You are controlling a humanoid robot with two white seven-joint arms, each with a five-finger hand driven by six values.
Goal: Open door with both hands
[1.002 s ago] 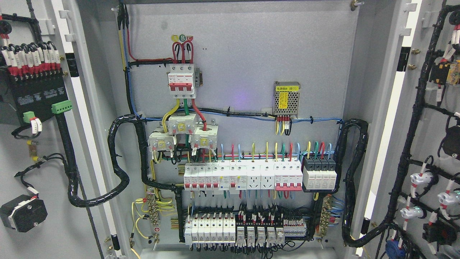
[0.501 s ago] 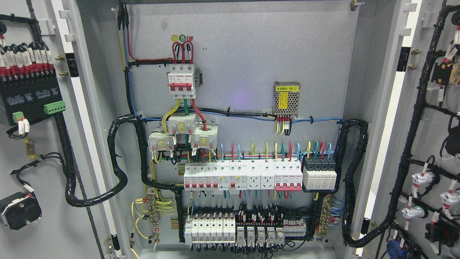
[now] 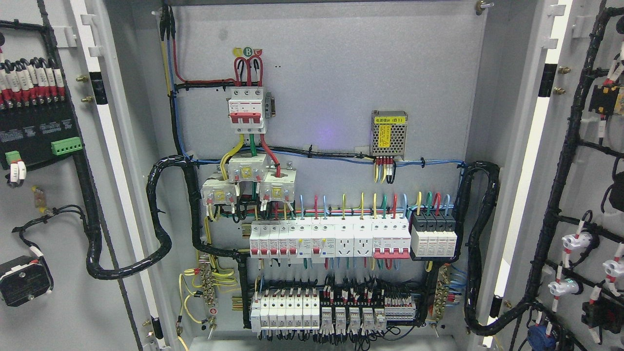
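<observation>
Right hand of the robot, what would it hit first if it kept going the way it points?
Cannot be settled: neither hand shows in the head view. Only the open grey metal cabinet shows, with its left door and right door swung wide.

I see both cabinet doors swung wide: the left door [image 3: 44, 195] and the right door [image 3: 585, 195] stand at the picture's edges, so the opening between them is free. Inside, bare back panel [image 3: 341, 73] fills the upper right. Breaker rows [image 3: 341, 239] and black cable looms [image 3: 161, 214] crowd the lower half and both side walls.
</observation>
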